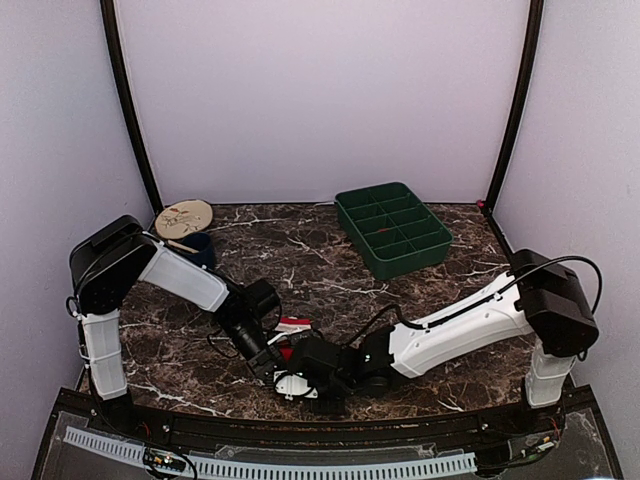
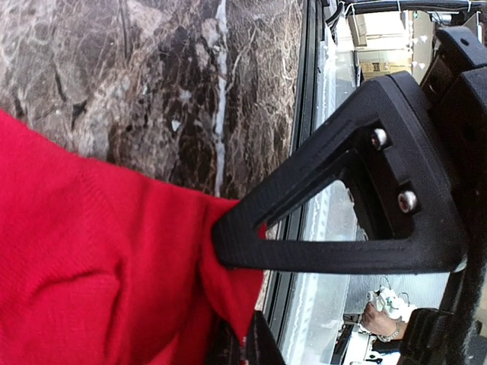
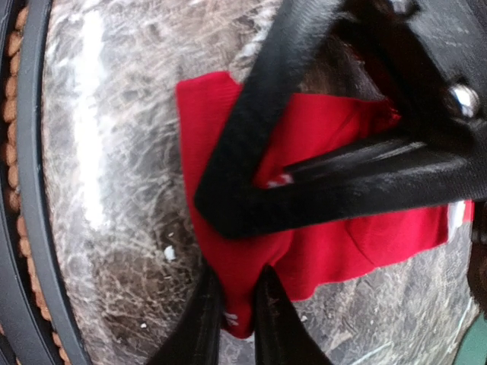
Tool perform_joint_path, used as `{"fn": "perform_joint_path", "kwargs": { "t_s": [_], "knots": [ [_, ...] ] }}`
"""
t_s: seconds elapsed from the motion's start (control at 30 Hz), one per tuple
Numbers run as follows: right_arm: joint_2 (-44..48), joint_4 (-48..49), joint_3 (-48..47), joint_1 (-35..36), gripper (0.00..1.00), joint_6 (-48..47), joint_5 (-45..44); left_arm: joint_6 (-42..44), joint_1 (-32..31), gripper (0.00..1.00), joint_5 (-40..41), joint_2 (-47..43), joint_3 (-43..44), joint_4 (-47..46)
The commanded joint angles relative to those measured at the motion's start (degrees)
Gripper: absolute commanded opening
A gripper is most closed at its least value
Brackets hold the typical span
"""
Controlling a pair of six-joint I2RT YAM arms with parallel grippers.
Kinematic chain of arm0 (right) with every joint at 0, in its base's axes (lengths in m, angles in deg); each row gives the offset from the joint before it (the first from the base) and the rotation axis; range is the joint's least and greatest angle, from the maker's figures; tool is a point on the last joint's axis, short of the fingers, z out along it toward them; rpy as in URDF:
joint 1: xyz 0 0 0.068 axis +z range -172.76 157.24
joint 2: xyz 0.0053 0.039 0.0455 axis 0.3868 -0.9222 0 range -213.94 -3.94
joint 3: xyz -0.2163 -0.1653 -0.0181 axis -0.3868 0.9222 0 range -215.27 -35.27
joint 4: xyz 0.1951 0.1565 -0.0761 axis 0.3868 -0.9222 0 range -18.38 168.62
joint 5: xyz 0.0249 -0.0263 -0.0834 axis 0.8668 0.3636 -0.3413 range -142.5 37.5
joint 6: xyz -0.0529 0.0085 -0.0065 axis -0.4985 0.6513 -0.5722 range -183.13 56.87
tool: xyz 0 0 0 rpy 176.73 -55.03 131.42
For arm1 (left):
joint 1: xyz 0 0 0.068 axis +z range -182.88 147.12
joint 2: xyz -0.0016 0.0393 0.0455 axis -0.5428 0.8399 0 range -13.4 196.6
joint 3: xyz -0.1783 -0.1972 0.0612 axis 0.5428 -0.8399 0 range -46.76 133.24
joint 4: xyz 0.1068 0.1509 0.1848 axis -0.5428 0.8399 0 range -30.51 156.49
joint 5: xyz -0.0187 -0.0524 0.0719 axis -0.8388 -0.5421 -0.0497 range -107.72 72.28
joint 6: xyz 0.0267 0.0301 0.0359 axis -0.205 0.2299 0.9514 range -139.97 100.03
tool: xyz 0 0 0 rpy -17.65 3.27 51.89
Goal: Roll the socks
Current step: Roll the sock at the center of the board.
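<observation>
Your left jaws pinched shut on a bunched edge of the red socks [image 2: 91, 258], your right jaws closed narrowly on another red fold, socks lying on the marble counter [image 1: 330, 270] near its front edge, between both wrists, white-and-pink cuff [image 1: 295, 323] showing.

No words, numbers, brand marks or signs legible anywhere from where I stand.
- Round wooden disc [image 1: 184, 217], back left: dark marks on its top face, too small to tell lettering from drawing.
- Red sock [image 3: 380, 243]: a few small white flecks in the fabric, blurred; cannot tell whether they are writing.
</observation>
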Motion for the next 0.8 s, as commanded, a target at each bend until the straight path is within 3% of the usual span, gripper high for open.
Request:
{"fn": "perform_joint_path", "kwargs": {
  "t_s": [0.0,0.2,0.53,0.77],
  "knots": [
    [-2.62,-4.06,-1.39,-1.56,0.1,0.02,4.02,1.16,0.28,0.0,-1.07,-0.11,0.83,1.86],
    [-4.12,-6.84,-3.12,-3.15,0.0,0.51,7.61,0.51,0.35,0.03,0.87,-0.63,0.94,2.16],
    [-4.25,-9.2,-4.6,-4.42,0.0,3.09,11.69,-3.64,2.37,0.35,12.48,-5.61,-1.43,-0.94],
    [-3.86,-9.43,-4.6,-4.9,0.0,3.99,12.64,-7.7,3.13,0.38,15.53,-9.71,-4.78,-5.76]
  ]
}}
